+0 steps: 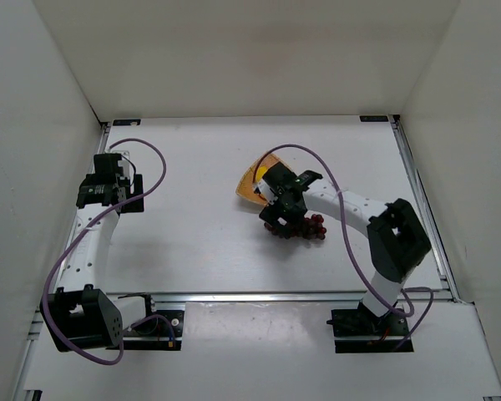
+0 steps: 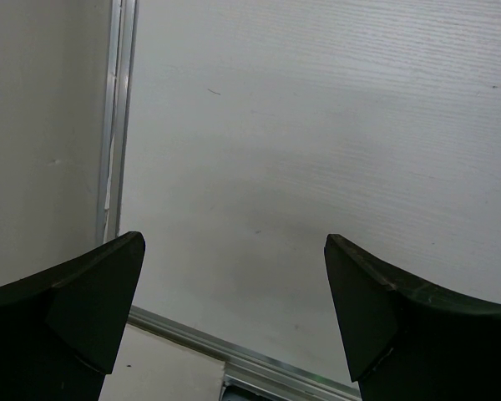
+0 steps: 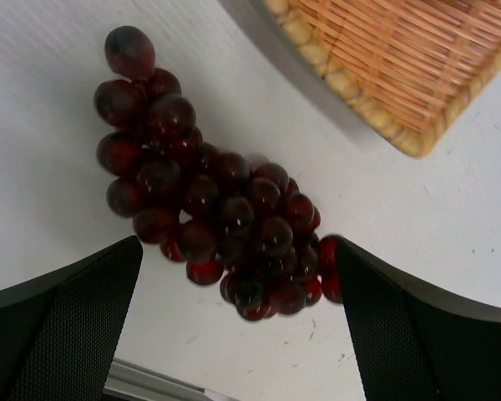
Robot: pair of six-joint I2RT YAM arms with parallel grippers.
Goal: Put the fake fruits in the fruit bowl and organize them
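A bunch of dark red-purple grapes (image 3: 217,209) lies on the white table just in front of the fruit bowl (image 3: 401,67), a woven light-brown basket whose corner shows at the upper right of the right wrist view. My right gripper (image 3: 238,251) is open above the near end of the bunch, one finger on each side, the right finger close against an outer grape. From above, the grapes (image 1: 307,227) lie by the right gripper (image 1: 277,219), which covers part of the bowl (image 1: 250,180). My left gripper (image 2: 234,242) is open over bare table at the far left (image 1: 108,177).
White walls enclose the table on three sides. Aluminium rails (image 1: 292,294) run along its edges, and one shows under the left gripper (image 2: 234,359). Purple cables (image 1: 154,163) loop off both arms.
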